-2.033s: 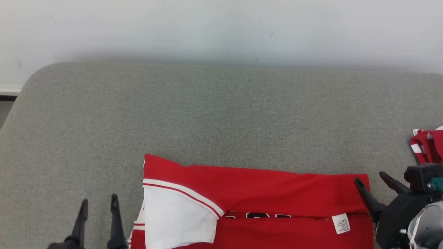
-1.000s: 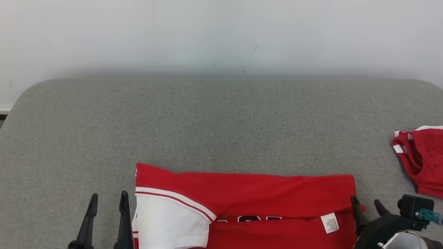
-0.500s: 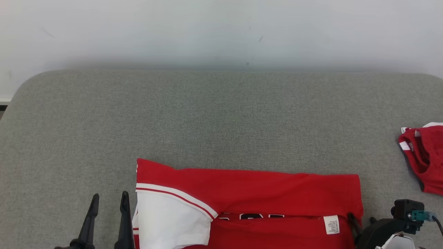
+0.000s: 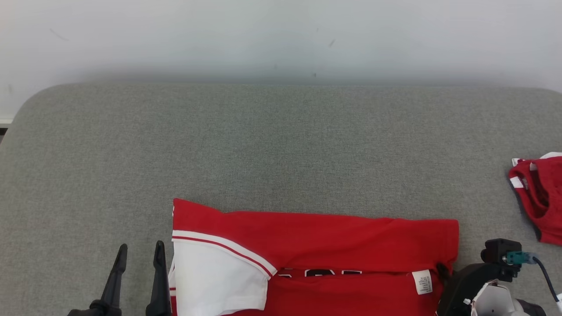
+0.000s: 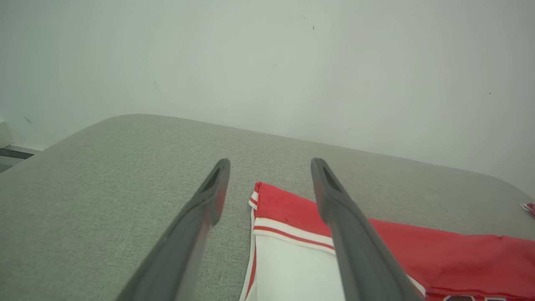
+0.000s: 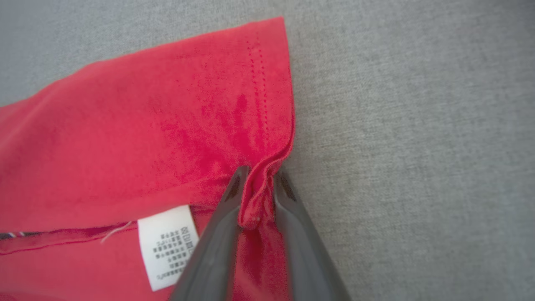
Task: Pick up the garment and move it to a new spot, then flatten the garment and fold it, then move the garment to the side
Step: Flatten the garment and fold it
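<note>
A red garment (image 4: 333, 245) with a white sleeve and white care label lies folded along the near edge of the grey surface. It also shows in the left wrist view (image 5: 439, 259) and the right wrist view (image 6: 146, 125). My right gripper (image 6: 260, 177) is shut on the garment's right edge, a pinched fold of red cloth standing between its fingers; in the head view its body sits at the garment's right end (image 4: 443, 272). My left gripper (image 4: 138, 252) stands open just left of the white sleeve, touching nothing, and its fingers (image 5: 213, 188) frame the sleeve corner.
A second red and white garment (image 4: 538, 197) lies bunched at the right edge of the grey padded surface (image 4: 281, 145). A white wall (image 4: 281, 35) rises right behind the surface. The surface's left corner is rounded, with floor beyond.
The right gripper came down onto the garment's right edge and shut on it; its fingers stood apart two seconds ago. The head camera shifted slightly. The left gripper stayed open beside the sleeve.
</note>
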